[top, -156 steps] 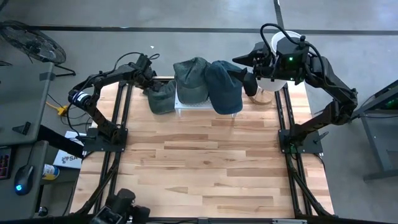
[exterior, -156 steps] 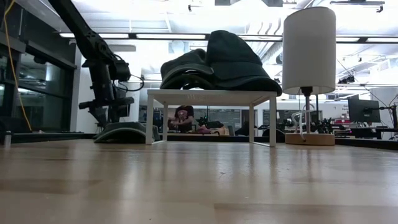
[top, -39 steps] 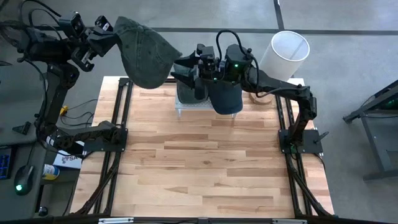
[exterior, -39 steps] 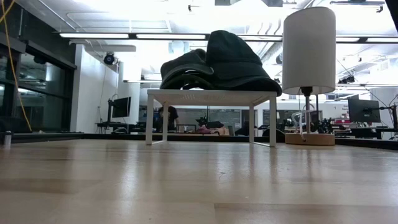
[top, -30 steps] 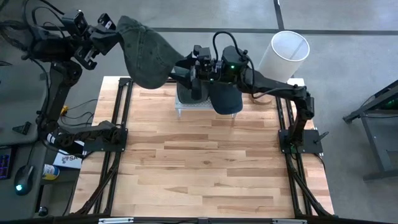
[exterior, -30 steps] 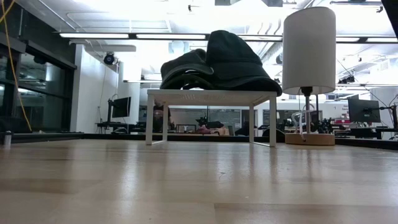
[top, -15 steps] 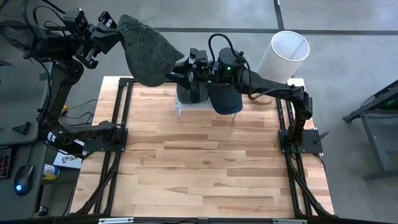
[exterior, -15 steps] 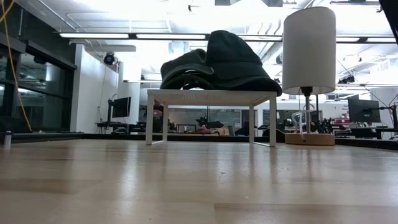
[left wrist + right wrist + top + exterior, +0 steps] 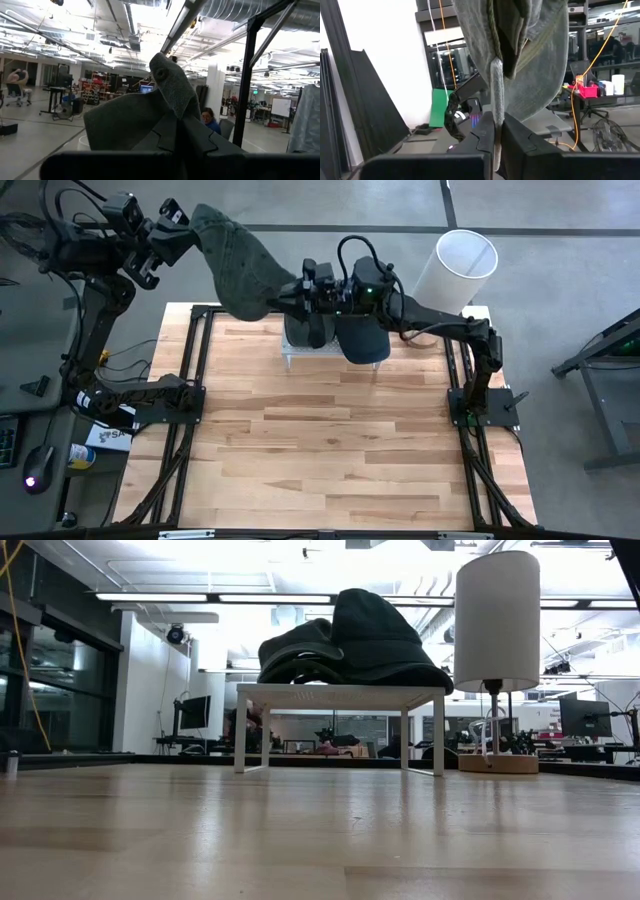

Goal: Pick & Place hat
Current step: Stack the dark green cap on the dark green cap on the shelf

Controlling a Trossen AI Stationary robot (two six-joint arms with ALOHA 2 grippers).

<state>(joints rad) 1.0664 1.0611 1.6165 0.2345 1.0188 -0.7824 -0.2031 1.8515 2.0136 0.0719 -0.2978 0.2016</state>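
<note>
A grey-green hat [image 9: 240, 265] hangs in the air beyond the table's far left corner, stretched between my two grippers. My left gripper [image 9: 188, 228] is shut on its upper end, my right gripper [image 9: 292, 288] on its lower end, above the white stand [image 9: 291, 353]. Two more dark hats [image 9: 362, 338] [image 9: 345, 635] lie piled on that stand [image 9: 340, 692]. The low view shows neither gripper. My left gripper pinches a bunched part of the hat's cloth [image 9: 175, 112] between its two fingers, below an eyelet [image 9: 160, 75]. The hat is lifted clear of the table and stretches away toward my right gripper. My right gripper pinches a narrow band at the hat's edge [image 9: 496, 117] between its two fingers. It comes roughly level from the table's right side. The rest of the hat [image 9: 530, 45] rises beyond the fingers, clear of the stand and the table.
A lamp with a tall white shade [image 9: 458, 265] [image 9: 497, 620] stands at the far right corner on a round wooden base [image 9: 492, 763]. The wooden table [image 9: 330, 440] stretches bare from the stand to the near edge.
My right gripper has shut on the hat's lower edge, having stood open beside it a second ago. The hat, which hung broad below my left gripper, is now drawn out narrower between the two grippers.
</note>
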